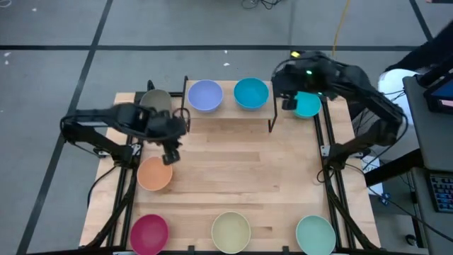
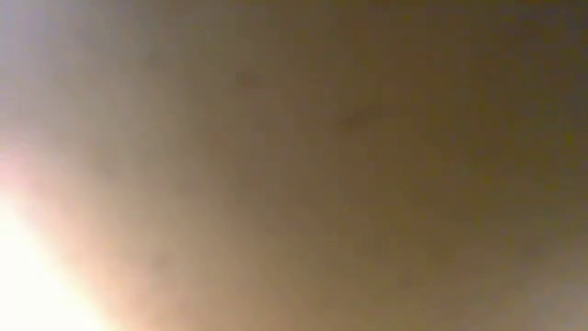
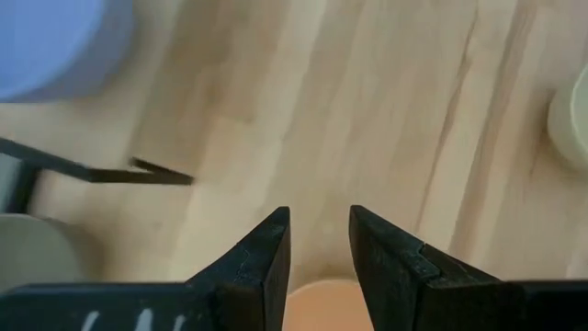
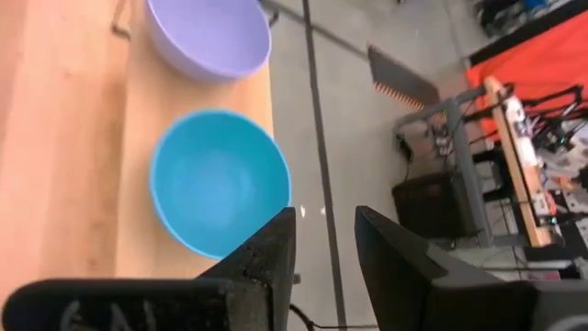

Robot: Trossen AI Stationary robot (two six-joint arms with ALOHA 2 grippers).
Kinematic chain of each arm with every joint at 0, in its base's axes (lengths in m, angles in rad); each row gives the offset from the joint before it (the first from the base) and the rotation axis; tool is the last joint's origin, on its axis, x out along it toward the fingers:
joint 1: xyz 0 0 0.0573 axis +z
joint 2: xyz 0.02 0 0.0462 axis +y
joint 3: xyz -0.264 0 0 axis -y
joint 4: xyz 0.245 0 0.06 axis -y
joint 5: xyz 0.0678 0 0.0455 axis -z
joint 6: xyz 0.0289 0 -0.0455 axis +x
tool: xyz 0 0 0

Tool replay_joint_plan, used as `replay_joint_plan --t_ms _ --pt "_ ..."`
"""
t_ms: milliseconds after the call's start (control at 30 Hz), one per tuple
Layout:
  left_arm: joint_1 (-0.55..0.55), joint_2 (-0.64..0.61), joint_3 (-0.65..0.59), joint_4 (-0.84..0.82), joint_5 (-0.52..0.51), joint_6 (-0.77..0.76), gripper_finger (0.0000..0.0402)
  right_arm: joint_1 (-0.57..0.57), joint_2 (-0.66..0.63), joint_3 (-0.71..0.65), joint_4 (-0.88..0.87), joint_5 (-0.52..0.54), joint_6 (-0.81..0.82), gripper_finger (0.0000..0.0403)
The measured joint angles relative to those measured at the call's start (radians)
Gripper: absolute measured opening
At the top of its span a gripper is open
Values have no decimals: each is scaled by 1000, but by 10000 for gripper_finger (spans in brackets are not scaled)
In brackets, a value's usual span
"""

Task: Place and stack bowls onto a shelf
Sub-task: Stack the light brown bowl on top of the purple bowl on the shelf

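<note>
Two bowls on the shelf: periwinkle bowl left, cyan bowl right, side by side at far edge. Second cyan bowl on table just right of shelf, partly under right arm. Olive-grey bowl just left of shelf. Orange bowl at left of table. Magenta bowl, pale yellow bowl, mint green bowl lined along near edge. Left gripper above far edge of orange bowl, fingers slightly parted, holding nothing. Right gripper over shelf's right end beside cyan bowl, narrow gap, empty. Low view blocked, nothing readable.
</note>
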Motion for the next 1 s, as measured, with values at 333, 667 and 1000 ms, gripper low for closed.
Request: replay_joint_plan --t_ms 333,667,1000 --pt "-170 47 -268 423 4 -333 120 149 -139 1 -72 -4 13 109" --pt "-338 215 -329 650 -27 -585 120 243 -165 1 -121 -5 33 109" --pt "-413 381 -329 820 -26 -775 120 280 -159 1 -135 -5 32 109"
